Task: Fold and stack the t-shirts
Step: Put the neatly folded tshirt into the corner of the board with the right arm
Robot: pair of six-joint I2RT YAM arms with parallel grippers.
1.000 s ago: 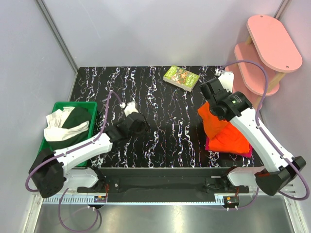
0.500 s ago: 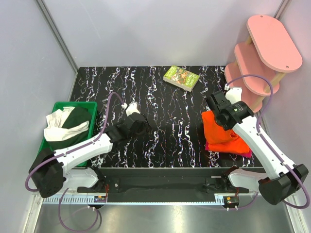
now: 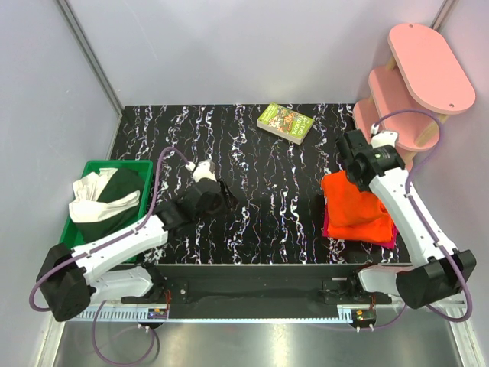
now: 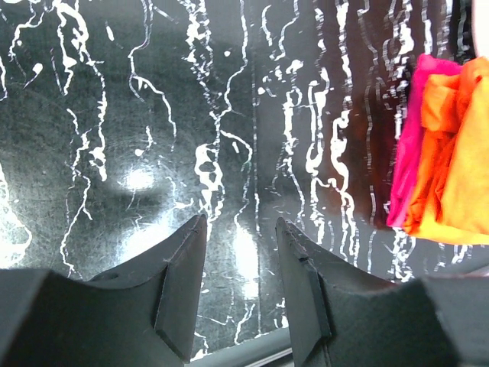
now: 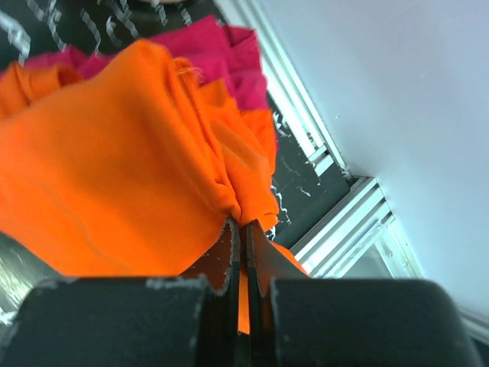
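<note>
- Between the closed fingertips of the right gripper sits a bunched edge of the orange t-shirt, with the jaws pressed tight on the cloth.
- Out from that grip the orange t-shirt spreads in a loose, wrinkled heap rather than a flat fold. It lies on the magenta-red t-shirt, whose edge shows beyond it.
- In the top view, the right gripper is at the far edge of the pile. The pile lies on its near side, toward the arm's base, by the right edge of the table.
- The left gripper has its fingers parted with nothing between them, over bare table.
- In the left wrist camera, both shirts show off to that gripper's right, well apart from it, with the magenta-red edge nearest.
- A book lies far beyond the left gripper.
- A green bin of white and dark cloth sits back along its arm.
- A pink shelf stands near the right gripper's outer side.
</note>
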